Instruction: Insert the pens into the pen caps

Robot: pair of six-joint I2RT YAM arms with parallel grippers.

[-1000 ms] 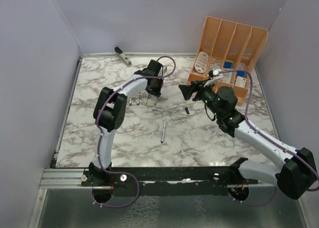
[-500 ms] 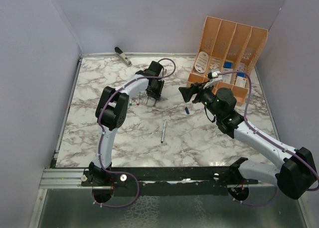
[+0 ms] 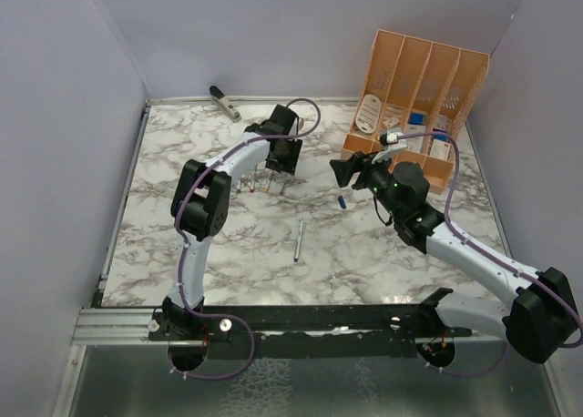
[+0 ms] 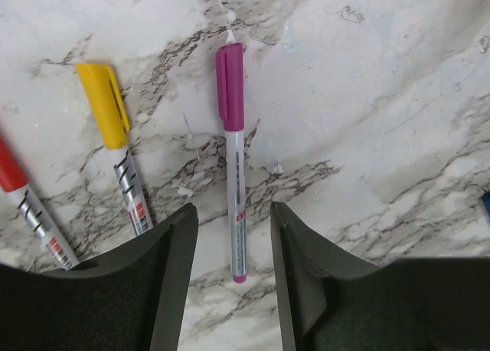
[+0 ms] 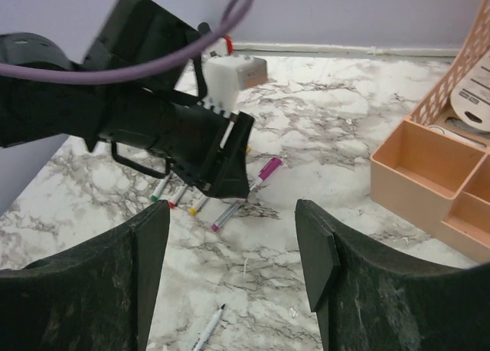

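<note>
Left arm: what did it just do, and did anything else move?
The left gripper lifted up and back a little from the row of capped pens. It is open, and the purple-capped pen lies loose below it. The right gripper hardly moved. The lone pen and the blue cap stayed put.

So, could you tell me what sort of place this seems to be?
Probably a robotics lab test cell: two arms mounted at a marble-patterned tabletop, plain walls boxing it in, and an orange desk organiser.
</note>
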